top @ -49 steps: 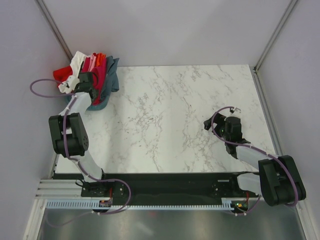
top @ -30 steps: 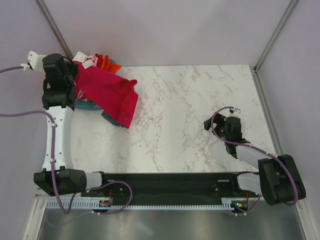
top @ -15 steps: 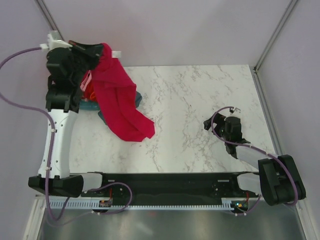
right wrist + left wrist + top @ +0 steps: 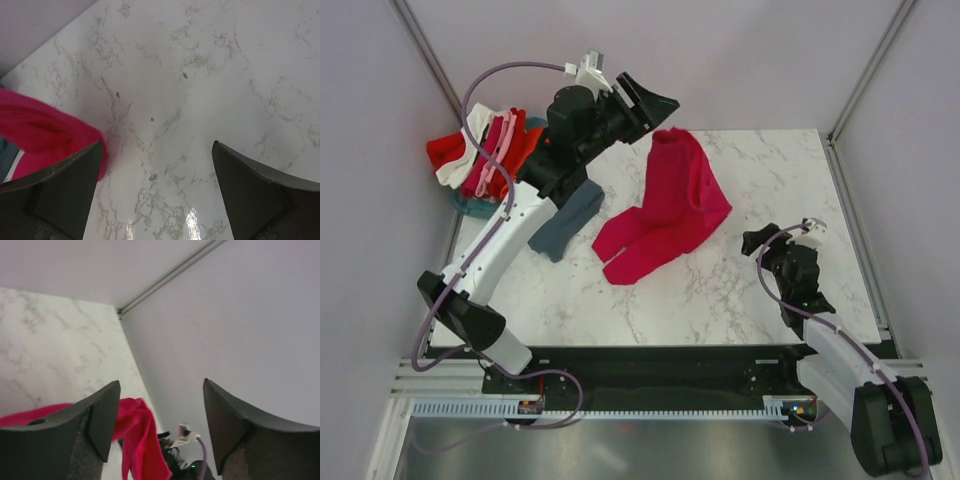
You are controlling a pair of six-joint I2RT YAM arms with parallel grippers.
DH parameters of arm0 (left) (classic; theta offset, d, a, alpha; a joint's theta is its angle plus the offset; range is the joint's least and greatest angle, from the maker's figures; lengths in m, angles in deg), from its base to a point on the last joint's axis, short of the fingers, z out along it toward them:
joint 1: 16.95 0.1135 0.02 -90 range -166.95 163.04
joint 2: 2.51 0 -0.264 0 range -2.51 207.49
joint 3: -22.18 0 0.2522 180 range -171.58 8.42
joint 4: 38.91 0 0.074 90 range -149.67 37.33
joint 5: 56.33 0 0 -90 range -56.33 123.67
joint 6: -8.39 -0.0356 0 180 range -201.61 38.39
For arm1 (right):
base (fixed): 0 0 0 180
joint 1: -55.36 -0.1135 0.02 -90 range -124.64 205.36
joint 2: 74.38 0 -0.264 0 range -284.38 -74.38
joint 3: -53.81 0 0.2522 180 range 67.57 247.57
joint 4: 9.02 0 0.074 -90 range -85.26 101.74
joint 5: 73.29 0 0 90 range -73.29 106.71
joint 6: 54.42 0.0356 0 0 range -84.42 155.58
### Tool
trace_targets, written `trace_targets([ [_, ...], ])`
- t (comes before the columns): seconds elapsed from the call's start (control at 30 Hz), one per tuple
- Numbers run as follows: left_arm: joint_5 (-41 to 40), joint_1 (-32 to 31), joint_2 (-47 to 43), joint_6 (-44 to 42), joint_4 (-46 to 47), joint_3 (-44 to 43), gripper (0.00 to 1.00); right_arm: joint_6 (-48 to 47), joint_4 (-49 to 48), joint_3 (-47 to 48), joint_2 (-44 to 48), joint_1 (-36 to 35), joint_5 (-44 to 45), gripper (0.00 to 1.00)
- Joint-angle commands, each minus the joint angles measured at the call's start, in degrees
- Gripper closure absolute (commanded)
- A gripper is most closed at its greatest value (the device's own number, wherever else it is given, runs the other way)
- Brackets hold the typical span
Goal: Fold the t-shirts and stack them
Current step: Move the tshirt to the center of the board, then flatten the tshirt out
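Observation:
The crimson-magenta t-shirt point(image 4: 668, 205) is falling crumpled and stretched out over the middle of the marble table point(image 4: 760, 170). Its upper end sits just below my left gripper point(image 4: 655, 100). That gripper is raised high over the table's back edge with its jaws apart, and nothing sits between them. The left wrist view shows the same t-shirt point(image 4: 142, 440) hanging loose below and beside the left finger point(image 4: 102, 415). My right gripper point(image 4: 758, 240) is open low over the right of the table. In its view the shirt's edge point(image 4: 45, 132) lies at the left.
A teal-grey t-shirt point(image 4: 566, 220) lies on the table under my left arm. A heap of red, white, pink and orange t-shirts point(image 4: 485, 155) sits at the back left corner on something teal point(image 4: 472, 206). Grey walls stand close on three sides.
My left arm swung from the heap at the back left to the right and up, carrying the crimson t-shirt. Its jaws have parted and the shirt is dropping towards the table. The right arm rose slightly.

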Motion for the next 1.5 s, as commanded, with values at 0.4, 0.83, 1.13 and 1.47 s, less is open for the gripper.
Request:
trace_targets([
  [0.4, -32.62, 11.16, -12.58, -14.41, -14.76, 41.52, 0.0, 0.83, -2.65, -2.89, 1.86, 0.03, 1.57, 0.01],
  [0.83, -37.62, 20.94, 7.71, -18.79, -14.32, 39.8, 0.0, 0.3, -5.72, -3.76, 0.52, -0.06, -2.12, 0.01],
  [1.13, -30.16, 23.58, 12.22, -19.23, -13.45, 37.24, 0.56, 0.3, -5.81, -3.93, 0.61, -0.06, -1.95, 0.01],
  [1.47, -2.67, 19.98, -5.79, -18.62, -2.72, 44.02, 0.98, 0.65, -6.69, -3.5, -1.93, -0.06, -2.3, 0.01],
])
